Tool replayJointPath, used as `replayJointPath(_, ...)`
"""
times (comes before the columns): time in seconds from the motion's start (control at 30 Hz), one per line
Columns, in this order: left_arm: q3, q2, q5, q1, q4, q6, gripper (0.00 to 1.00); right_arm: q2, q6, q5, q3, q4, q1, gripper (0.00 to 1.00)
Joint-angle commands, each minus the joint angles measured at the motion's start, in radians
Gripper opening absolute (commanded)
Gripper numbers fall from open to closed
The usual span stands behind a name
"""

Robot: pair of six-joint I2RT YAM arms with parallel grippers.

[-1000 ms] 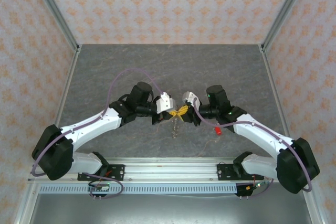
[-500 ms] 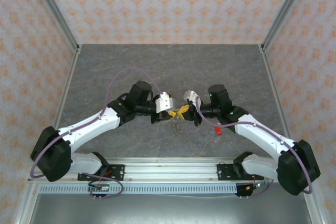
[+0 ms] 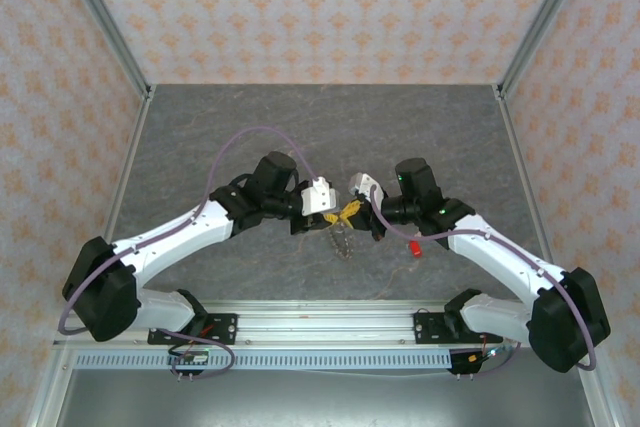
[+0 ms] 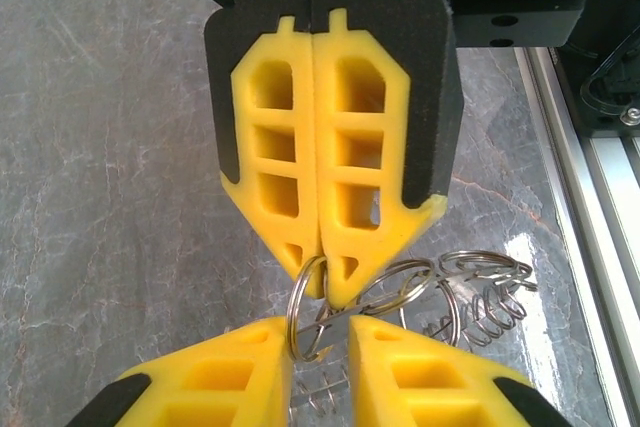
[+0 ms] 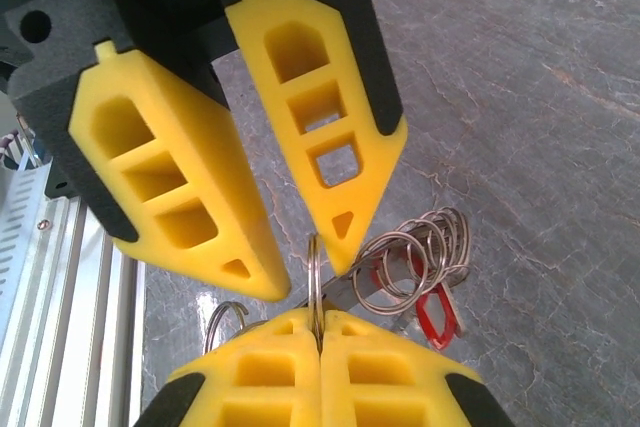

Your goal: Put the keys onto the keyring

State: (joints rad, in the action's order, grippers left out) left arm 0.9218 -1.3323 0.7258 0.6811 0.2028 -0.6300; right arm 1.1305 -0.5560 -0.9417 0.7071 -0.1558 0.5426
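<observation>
In mid-air over the middle of the table, my right gripper (image 5: pixel 318 319) is shut on a thin silver split ring, the keyring (image 5: pixel 314 267). A flat metal blade (image 5: pixel 365 292) runs through this ring and carries several more wire rings (image 5: pixel 420 247). A key with a red head (image 5: pixel 441 340) hangs behind them. Tip to tip with the right one, my left gripper (image 4: pixel 318 332) stands open. The keyring (image 4: pixel 296 307) and the blade lie in its gap. From above, both grippers (image 3: pixel 345 215) meet with the bunch (image 3: pixel 343 239) dangling beneath.
The grey marbled table (image 3: pixel 330 127) lies under the bunch. A small red object (image 3: pixel 415 247) shows by the right forearm. The aluminium rail (image 3: pixel 320 322) runs along the near edge, and patterned walls close in the back and sides.
My left gripper's jaws, shut a second ago, now stand apart. The right gripper's jaws have closed fully. Both arms and the bunch rose slightly.
</observation>
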Motion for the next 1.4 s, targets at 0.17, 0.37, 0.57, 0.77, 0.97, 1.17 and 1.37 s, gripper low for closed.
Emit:
replayJointPath(0.17, 0.054, -0.020, -0.012, 0.011, 0.040, -0.014, 0.11, -0.006, -0.032, 0.021, 0.057, 0.012, 0.014, 0.00)
replayJointPath(0.37, 0.000, 0.004, -0.048, 0.003, -0.096, 0.090, 0.00, -0.046, 0.012, 0.024, 0.047, 0.053, 0.016, 0.00)
replayJointPath(0.57, -0.139, 0.081, 0.035, -0.032, -0.399, 0.244, 0.00, -0.068, 0.039, 0.123, -0.022, 0.063, 0.015, 0.08)
replayJointPath(0.77, -0.170, 0.102, 0.095, -0.034, -0.469, 0.274, 0.00, -0.047, 0.154, 0.083, -0.105, 0.238, 0.012, 0.13)
replayJointPath(0.97, -0.180, 0.107, 0.107, -0.034, -0.486, 0.284, 0.00, -0.034, 0.192, 0.063, -0.124, 0.290, 0.009, 0.14)
replayJointPath(1.17, -0.175, 0.110, 0.111, -0.034, -0.479, 0.277, 0.00, -0.034, 0.210, 0.065, -0.136, 0.305, 0.005, 0.07)
replayJointPath(1.37, -0.178, 0.104, 0.135, -0.034, -0.519, 0.298, 0.00, 0.037, 0.291, -0.033, -0.140, 0.381, 0.006, 0.00)
